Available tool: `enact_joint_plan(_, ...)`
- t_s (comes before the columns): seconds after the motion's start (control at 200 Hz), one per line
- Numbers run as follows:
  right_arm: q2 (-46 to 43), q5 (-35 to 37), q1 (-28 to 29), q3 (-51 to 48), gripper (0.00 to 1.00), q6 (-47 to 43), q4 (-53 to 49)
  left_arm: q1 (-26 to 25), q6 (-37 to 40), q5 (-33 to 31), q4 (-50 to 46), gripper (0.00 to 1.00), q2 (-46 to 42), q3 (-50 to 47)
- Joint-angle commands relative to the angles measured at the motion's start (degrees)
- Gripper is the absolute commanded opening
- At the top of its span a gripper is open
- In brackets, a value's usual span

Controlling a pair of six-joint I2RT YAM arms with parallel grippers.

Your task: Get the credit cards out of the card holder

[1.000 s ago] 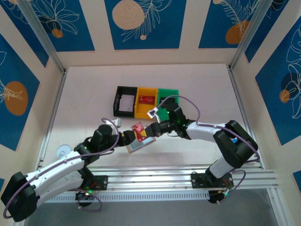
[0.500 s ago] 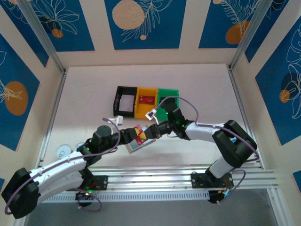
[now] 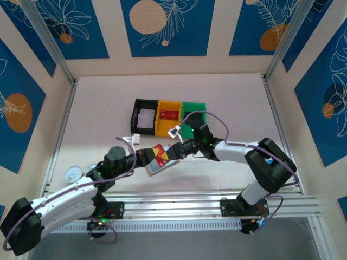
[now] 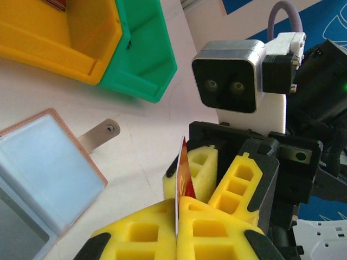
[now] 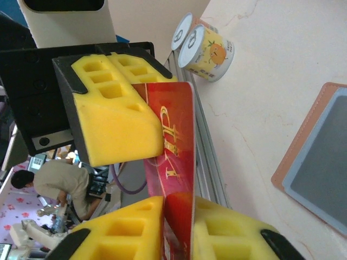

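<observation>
Left claw [image 4: 176, 210] grips card, right claw [image 5: 178, 208] letting go | bins [image 4: 146, 59] beyond (card holder [image 4: 43, 157] near)

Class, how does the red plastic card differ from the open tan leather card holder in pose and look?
The red plastic card is held above the pale table, pinched between yellow foam fingers; the tan card holder lies flat on it. The card is opaque and gold-lettered; the holder lies open, grey-blue clear pocket up. Both are thin, flat rectangles.
</observation>
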Motion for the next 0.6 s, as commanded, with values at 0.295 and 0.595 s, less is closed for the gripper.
enact_joint_plan(0.295,-6.4,4.5,-3.6,-1.8,0.44,-2.4,-4.4,6.7,24.4,11.8,-48.4,0.0,7.1,24.5)
enact_joint_plan(0.595,-9.0,5.0,-4.6,-2.6,0.47,-3.3,-5.0,7.6,40.4,20.4,-69.0,0.0,20.6,39.7)
